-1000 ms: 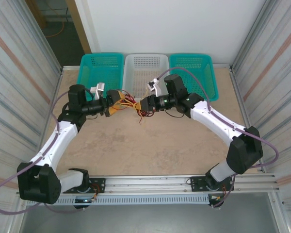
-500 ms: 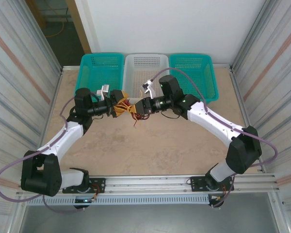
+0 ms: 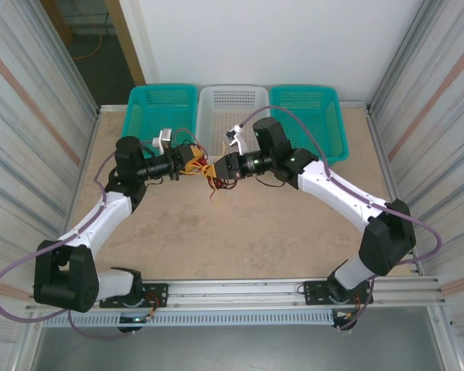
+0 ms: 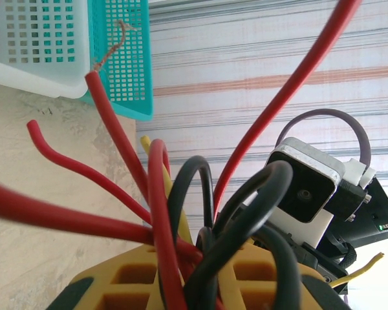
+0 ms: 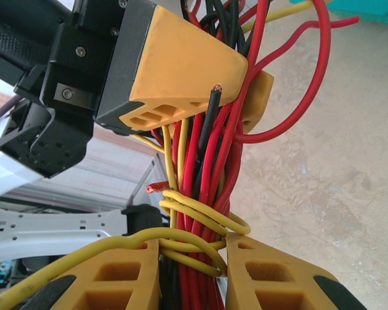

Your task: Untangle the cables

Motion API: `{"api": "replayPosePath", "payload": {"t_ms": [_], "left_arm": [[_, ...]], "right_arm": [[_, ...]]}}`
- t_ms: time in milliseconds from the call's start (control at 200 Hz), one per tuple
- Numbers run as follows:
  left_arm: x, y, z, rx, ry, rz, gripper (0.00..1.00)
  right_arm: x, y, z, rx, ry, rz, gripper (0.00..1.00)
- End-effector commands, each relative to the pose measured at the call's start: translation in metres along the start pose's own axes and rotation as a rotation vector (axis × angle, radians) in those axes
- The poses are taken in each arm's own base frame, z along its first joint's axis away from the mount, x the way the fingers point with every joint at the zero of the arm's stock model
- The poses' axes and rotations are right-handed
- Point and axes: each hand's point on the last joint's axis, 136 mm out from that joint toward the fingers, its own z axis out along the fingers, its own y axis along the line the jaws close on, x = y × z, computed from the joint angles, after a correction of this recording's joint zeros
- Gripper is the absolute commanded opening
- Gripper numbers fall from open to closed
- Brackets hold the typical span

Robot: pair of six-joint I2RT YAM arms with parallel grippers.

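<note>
Holding: left tool [image 3: 192, 163] and right tool [image 3: 223, 168] are both clenched on the cables [image 3: 209, 173], tips facing and near each other.
Location: the bundle is raised off the tabletop [image 3: 216, 239], strung between the two tools in front of the white basket [image 3: 232, 100]. A few loose ends droop below it.
Left grip: in the right wrist view its yellow fingers [image 5: 181, 71] pinch a sheaf of red and black strands. One black cut end pokes out past the pad.
Right grip: its fingers [image 5: 271, 278] close on the same sheaf lower down. A pale yellow strand is looped several times round the red ones just above them.
Weight: judged very light, no load on either arm.
Stiffness: thin and springy. The strands hold their curl and will likely spring back once freed.
Surface: smooth insulation, apt to slide through a loose pinch.
Fragility: low, though bare ends could fray and a hard pull would likely tighten the yellow loops.
Take hold: best on one strand near its free end, outside the loops, while the other tool pins the rest.
Unclear: exactly which strands each tool traps.
</note>
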Motion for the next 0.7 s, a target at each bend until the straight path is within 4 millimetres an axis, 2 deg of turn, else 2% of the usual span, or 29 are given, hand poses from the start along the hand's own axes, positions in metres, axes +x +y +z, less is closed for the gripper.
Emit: {"api": "replayPosePath", "payload": {"t_ms": [0, 30, 50, 90, 150, 236, 336, 416, 551, 691], "left_arm": [[0.004, -0.025, -0.001, 0.041, 0.028, 0.059, 0.0], [0.002, -0.025, -0.002, 0.037, 0.016, 0.064, 0.0], [0.001, -0.026, -0.004, 0.035, 0.007, 0.073, 0.0], [-0.001, -0.026, -0.008, 0.019, -0.017, 0.088, 0.0], [-0.005, -0.022, -0.015, -0.028, -0.061, 0.111, 0.0], [-0.006, -0.02, -0.024, -0.101, -0.107, 0.158, 0.0], [-0.005, -0.021, -0.026, -0.122, -0.105, 0.171, 0.0], [-0.004, -0.026, -0.025, -0.098, -0.095, 0.175, 0.0], [0.0, -0.031, -0.024, -0.078, -0.071, 0.204, 0.0], [0.005, -0.033, -0.021, -0.083, -0.04, 0.218, 0.0]], "right_arm": [[-0.019, 0.031, -0.013, -0.02, -0.07, -0.113, 0.3], [-0.023, 0.022, -0.021, 0.041, -0.104, -0.104, 0.43], [-0.026, 0.017, -0.028, 0.081, -0.133, -0.098, 0.57], [-0.032, 0.008, -0.044, 0.147, -0.193, -0.088, 0.71], [-0.036, 0.014, -0.071, 0.191, -0.273, -0.105, 0.83], [-0.033, 0.025, -0.099, 0.235, -0.337, -0.146, 0.91], [-0.03, 0.026, -0.121, 0.237, -0.362, -0.106, 0.88], [-0.03, 0.022, -0.128, 0.209, -0.359, -0.042, 0.74], [-0.026, 0.02, -0.111, 0.191, -0.271, -0.013, 0.51], [-0.026, 0.027, -0.091, 0.2, -0.228, -0.07, 0.49]]}}
